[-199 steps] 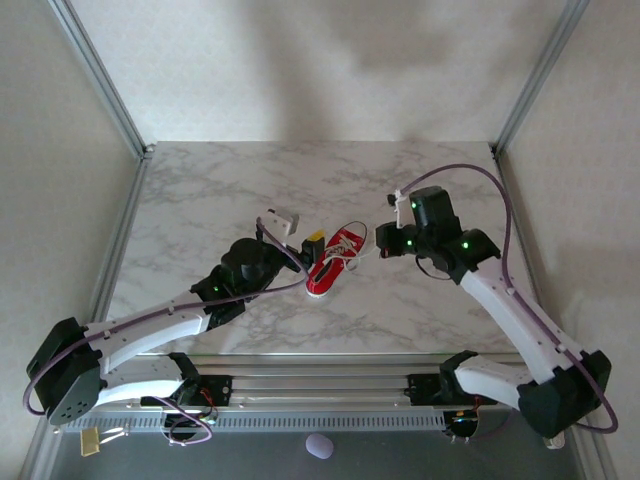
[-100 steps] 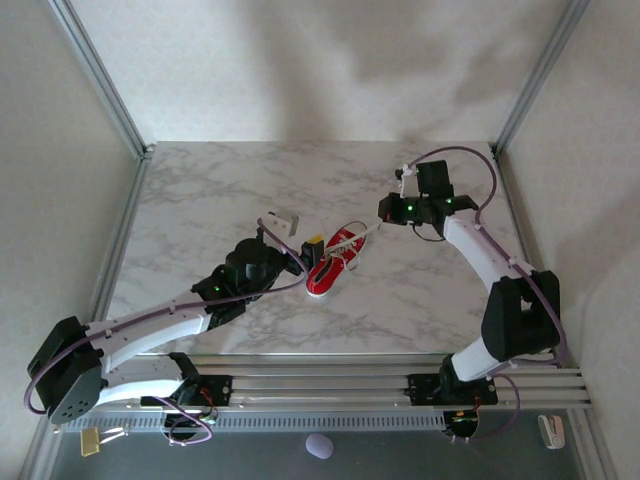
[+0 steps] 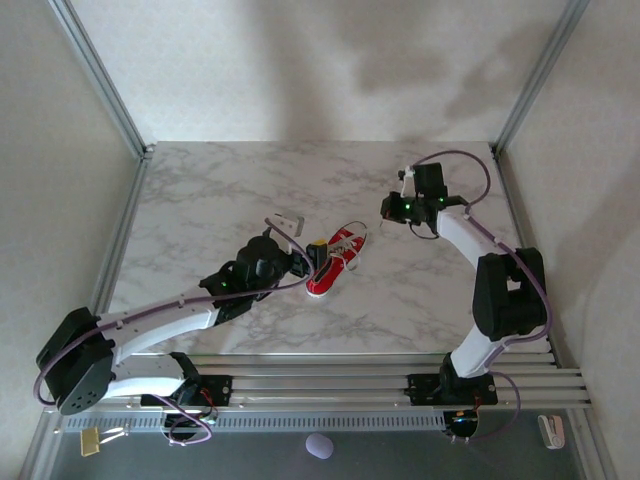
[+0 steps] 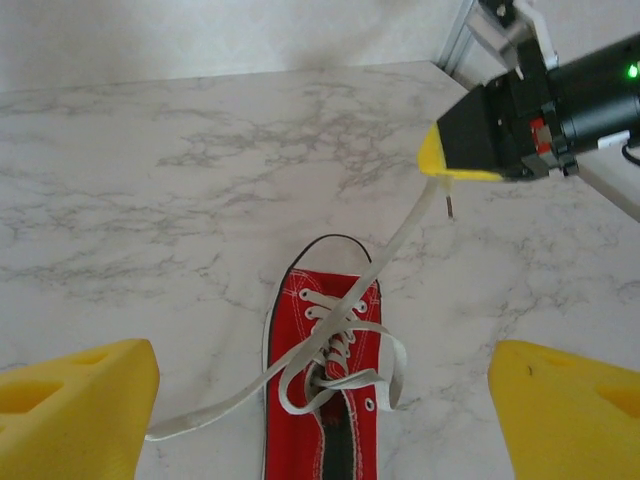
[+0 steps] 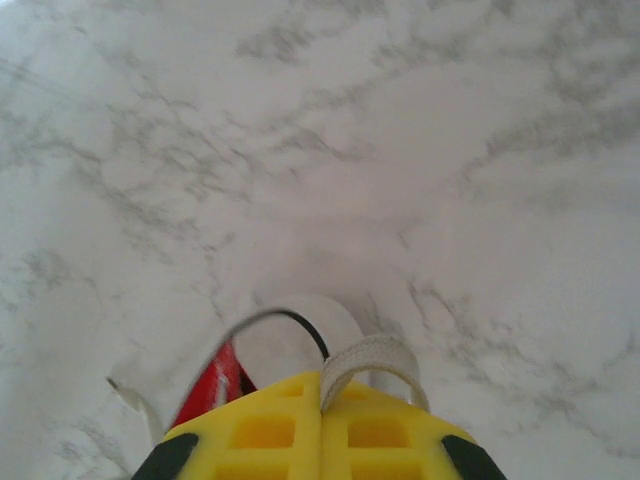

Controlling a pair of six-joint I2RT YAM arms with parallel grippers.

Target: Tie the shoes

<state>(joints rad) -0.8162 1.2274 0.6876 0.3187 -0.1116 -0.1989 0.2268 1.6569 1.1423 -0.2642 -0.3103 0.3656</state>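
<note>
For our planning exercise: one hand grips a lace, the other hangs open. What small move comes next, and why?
Probably lower the open left hand and close it on the slack lace end; the right hand holds the other lace taut from the sneaker.

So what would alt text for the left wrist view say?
A small red sneaker lies on a marble table, one white lace stretched up to the right gripper, shut on it. The left gripper's yellow fingers stand wide apart.

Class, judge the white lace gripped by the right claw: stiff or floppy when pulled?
Probably floppy: the lace loops limply over the shut right claw, and its other end lies in slack curves. The small sneaker looks light, so it may slide on the smooth table.
</note>
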